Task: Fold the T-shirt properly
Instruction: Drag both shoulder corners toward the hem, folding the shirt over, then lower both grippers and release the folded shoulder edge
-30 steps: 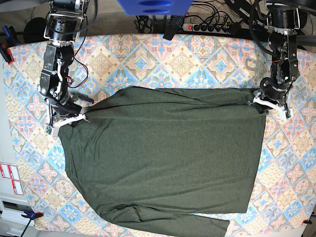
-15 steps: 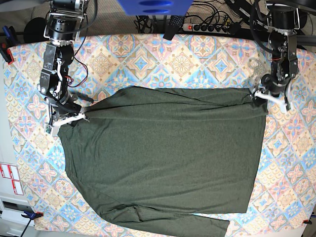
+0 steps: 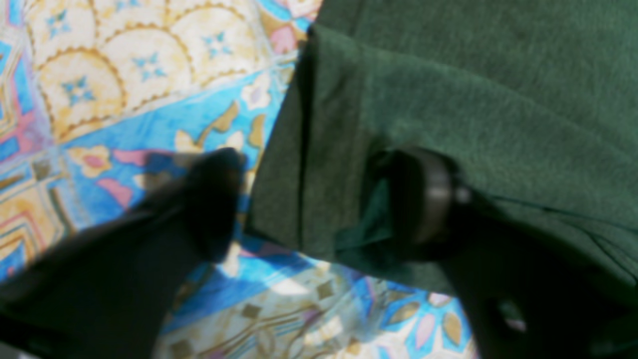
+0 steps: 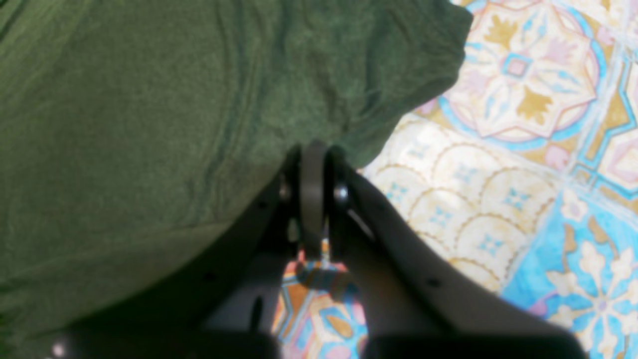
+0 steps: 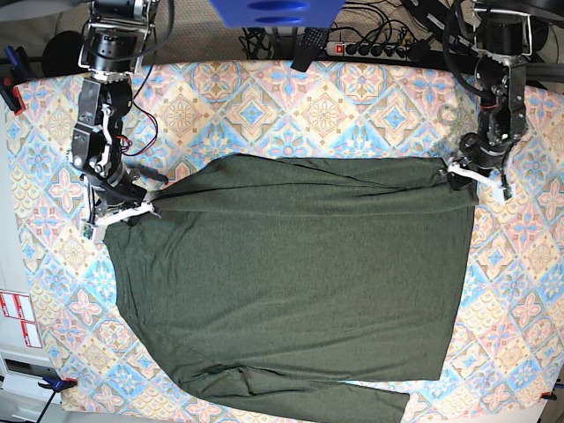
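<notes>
Change since earlier: left gripper [image 5: 477, 176] has shifted slightly up and inward along the shirt's far corner and its fingers have parted; right arm and shirt outline look unchanged
Tabletop [image 5: 352, 106]: covered in a patterned cloth of blue, yellow and pink tiles, bare around all sides of the garment
T-shirt [image 5: 291, 282]: dark olive-green, spread flat across the middle of the tabletop, hem side toward the arms, a sleeve folded along the near edge; faint creases run across the upper part
Right arm [image 5: 101, 123]: reaches down on the base view's left side to the shirt's upper corner
Left arm [image 5: 498, 97]: reaches down on the base view's right side to the opposite upper corner
Right gripper [image 4: 313, 164]: fingers pressed together, pinching the T-shirt edge, fabric bunched and pulled toward the tips
Left gripper state: fingers spread; one finger [image 3: 423, 199] rests on the hemmed shirt corner with a bit of cloth folded against it, the other finger [image 3: 214, 199] sits over the bare patterned cloth just beside the hem, so nothing is pinched
Shirt hem [image 3: 304, 149]: double-layered edge lying between the two left fingers, flat on the tabletop
</notes>
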Robot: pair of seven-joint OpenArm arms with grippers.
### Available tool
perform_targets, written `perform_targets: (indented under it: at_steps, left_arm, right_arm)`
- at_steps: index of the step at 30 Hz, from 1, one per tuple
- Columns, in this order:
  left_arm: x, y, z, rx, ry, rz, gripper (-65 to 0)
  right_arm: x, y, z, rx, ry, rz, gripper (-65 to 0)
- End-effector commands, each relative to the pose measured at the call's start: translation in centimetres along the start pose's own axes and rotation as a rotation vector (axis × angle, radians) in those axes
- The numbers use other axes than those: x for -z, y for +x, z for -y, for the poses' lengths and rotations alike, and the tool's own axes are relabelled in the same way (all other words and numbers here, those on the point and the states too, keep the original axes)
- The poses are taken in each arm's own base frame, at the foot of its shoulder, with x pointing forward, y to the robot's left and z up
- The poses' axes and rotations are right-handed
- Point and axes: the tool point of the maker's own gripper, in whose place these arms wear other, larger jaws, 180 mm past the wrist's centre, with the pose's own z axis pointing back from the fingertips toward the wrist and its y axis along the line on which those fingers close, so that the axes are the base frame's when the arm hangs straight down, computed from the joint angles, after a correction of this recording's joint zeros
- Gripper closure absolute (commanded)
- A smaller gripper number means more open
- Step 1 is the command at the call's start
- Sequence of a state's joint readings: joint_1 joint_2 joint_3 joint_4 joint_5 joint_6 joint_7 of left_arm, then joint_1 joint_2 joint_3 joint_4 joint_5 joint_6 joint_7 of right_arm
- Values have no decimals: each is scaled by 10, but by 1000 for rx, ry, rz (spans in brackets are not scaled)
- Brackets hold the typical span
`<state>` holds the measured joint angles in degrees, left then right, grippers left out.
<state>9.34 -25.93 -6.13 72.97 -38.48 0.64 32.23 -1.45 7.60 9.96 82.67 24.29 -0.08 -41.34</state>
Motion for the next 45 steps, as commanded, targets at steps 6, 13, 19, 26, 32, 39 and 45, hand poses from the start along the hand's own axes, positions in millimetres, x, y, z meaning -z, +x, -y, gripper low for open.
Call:
perform_targets:
  at_steps: [6, 13, 19, 26, 32, 39, 45]
  left_arm:
    - [1, 4, 12, 30, -35, 2, -71]
    - [-3, 18, 0, 2, -12, 37, 0]
    - [-19, 61, -7, -43, -5, 158, 0]
    - [-37, 107, 31, -16, -89, 284, 0]
    - [-35, 130, 51, -44, -129, 333, 0]
    - [-20, 157, 61, -108, -140, 360, 0]
    - [-6, 180, 59, -158, -132, 368, 0]
  right_arm:
    - [-2, 20, -4, -13, 13, 57, 0]
    - [-3, 20, -3, -11, 11, 58, 0]
    - [-2, 23, -3, -10, 12, 63, 0]
    - [-2, 24, -4, -11, 12, 66, 0]
    - [2, 53, -16, -6, 35, 119, 0]
    - [15, 71, -23, 16, 45, 128, 0]
    - [24, 82, -23, 36, 42, 162, 0]
